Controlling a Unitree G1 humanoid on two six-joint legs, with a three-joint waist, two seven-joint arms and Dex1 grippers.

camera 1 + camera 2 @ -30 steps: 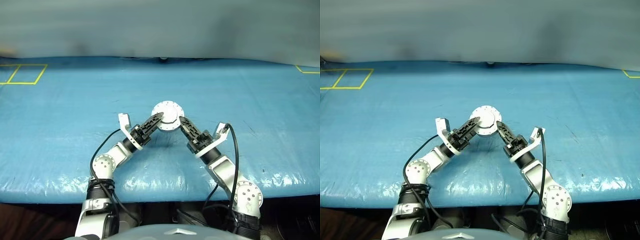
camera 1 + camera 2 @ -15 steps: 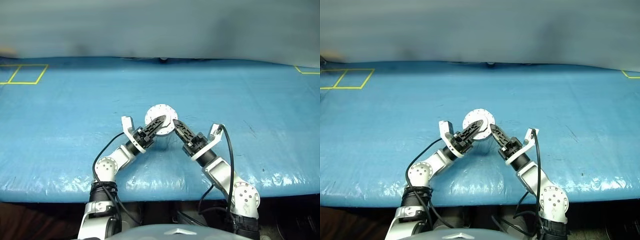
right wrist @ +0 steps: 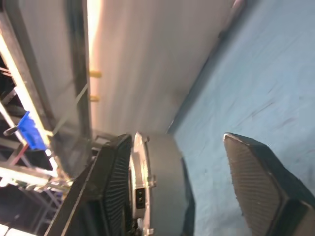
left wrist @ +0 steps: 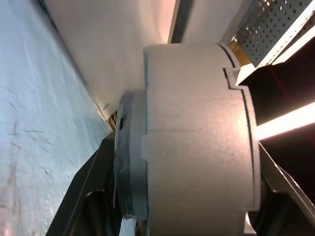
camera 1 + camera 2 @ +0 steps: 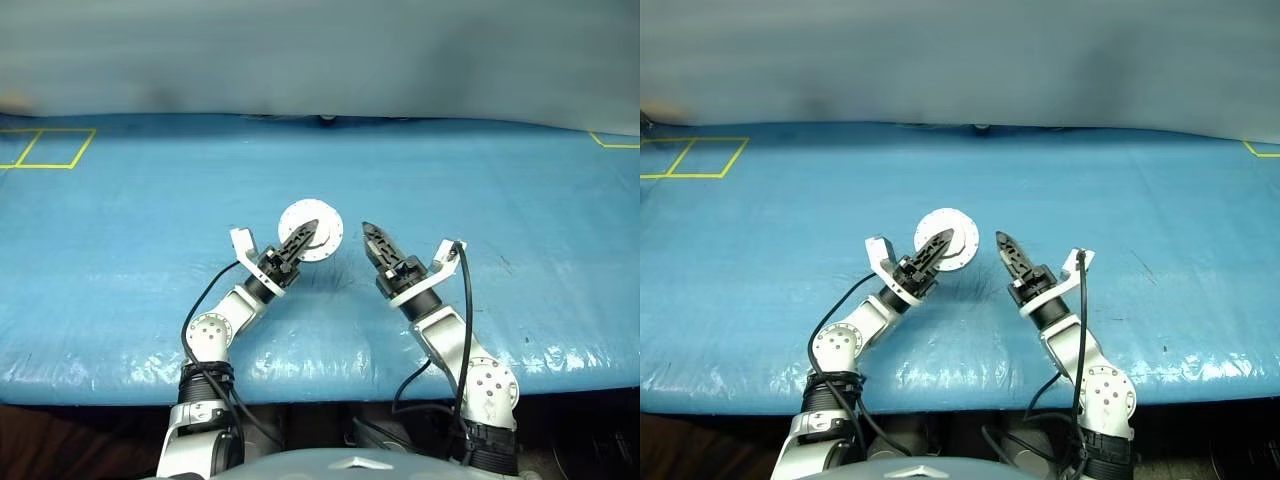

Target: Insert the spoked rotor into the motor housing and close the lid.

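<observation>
Motor housing [image 5: 310,231], lid closed: a round silver-grey casing with small holes around its plain outer face, held above the blue table [image 5: 120,250] near its centre. The left gripper [image 5: 300,240] is clamped on the casing's edge. The right gripper [image 5: 371,240] stands just beside it, fingers apart and empty.

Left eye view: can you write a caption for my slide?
Left hand holds the closed silver motor housing above the blue table, with the right hand open beside it.
</observation>
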